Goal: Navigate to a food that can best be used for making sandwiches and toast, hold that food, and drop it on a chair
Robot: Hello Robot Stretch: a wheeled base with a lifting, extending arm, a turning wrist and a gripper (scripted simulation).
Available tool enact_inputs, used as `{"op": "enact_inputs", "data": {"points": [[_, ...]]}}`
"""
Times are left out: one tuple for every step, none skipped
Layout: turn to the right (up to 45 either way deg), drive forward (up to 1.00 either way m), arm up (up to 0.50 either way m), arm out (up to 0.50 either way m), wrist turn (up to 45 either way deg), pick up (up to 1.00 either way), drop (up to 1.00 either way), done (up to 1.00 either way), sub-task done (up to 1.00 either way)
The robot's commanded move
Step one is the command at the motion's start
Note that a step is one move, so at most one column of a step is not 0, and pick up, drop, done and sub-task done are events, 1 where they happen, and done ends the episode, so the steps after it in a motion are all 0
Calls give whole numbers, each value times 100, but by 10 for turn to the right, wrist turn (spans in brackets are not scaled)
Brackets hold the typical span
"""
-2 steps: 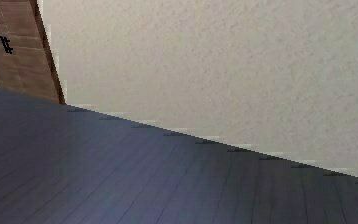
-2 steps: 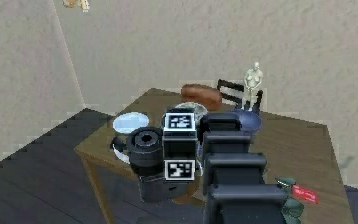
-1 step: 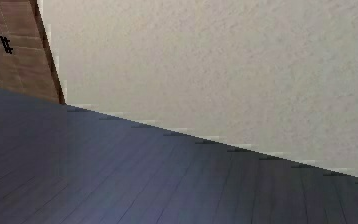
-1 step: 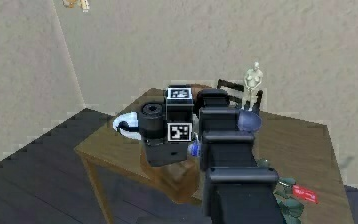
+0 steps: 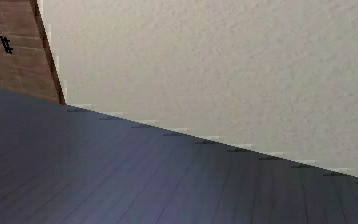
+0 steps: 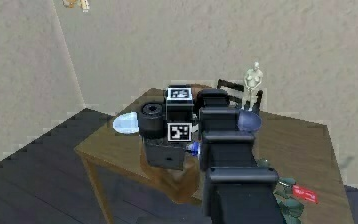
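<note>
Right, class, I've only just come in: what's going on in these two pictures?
The robot's arm reaches out over a wooden table. Its gripper sits by a pale blue dish on the tabletop. Whether it holds anything cannot be told. A small pale statuette stands at the table's far side. In the forward view lie a dark floor, a plain wall and a wooden door.

The arm hides the middle of the table from me; I cannot make out the fingers or tell whether the gripper holds anything. A greenish thing is cut off at the bottom edge, a pale scrap at the top; the forward view's corner crops the door.
</note>
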Motion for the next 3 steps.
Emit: {"op": "enact_inputs", "data": {"points": [[0,0,-28,0,0,0,0,0,0],[0,0,0,0,0,100,0,0,0],[0,0,10,0,0,0,0,0,0]]}}
